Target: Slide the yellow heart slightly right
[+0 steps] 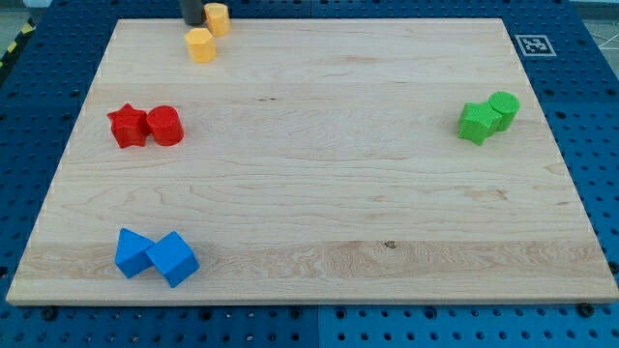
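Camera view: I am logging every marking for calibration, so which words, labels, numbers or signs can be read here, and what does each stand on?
No readable words, brands or numbers.
Square black-and-white marker: on the blue perforated table, just off the board's corner at the view's top right; a coded pattern, no text.
Yellow-and-black striping: at the view's left edge, a pattern only.
The coloured blocks carry no lettering.

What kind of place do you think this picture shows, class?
Probably a robotics lab bench: a wooden board on a blue perforated mounting table, a printed marker tag, and my tip beside two yellow blocks.
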Robot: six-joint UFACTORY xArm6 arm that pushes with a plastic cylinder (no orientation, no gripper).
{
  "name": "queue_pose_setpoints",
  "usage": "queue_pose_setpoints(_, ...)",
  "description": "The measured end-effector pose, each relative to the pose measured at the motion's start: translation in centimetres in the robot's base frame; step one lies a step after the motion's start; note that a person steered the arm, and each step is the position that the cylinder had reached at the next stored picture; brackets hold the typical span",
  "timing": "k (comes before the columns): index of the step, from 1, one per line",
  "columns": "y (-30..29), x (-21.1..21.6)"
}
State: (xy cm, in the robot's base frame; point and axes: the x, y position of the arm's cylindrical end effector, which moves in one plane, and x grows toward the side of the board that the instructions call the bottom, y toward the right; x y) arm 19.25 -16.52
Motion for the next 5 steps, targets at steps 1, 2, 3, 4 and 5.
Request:
queue_pose_setpoints(1, 2.3, 1.7)
queue_pose_setpoints(2, 2.3, 1.7)
queue_pose_setpoints(3, 0.9, 0.0)
queue_pose_setpoints(4, 2.9, 1.6)
queue_pose_setpoints(5, 7.4, 5.9)
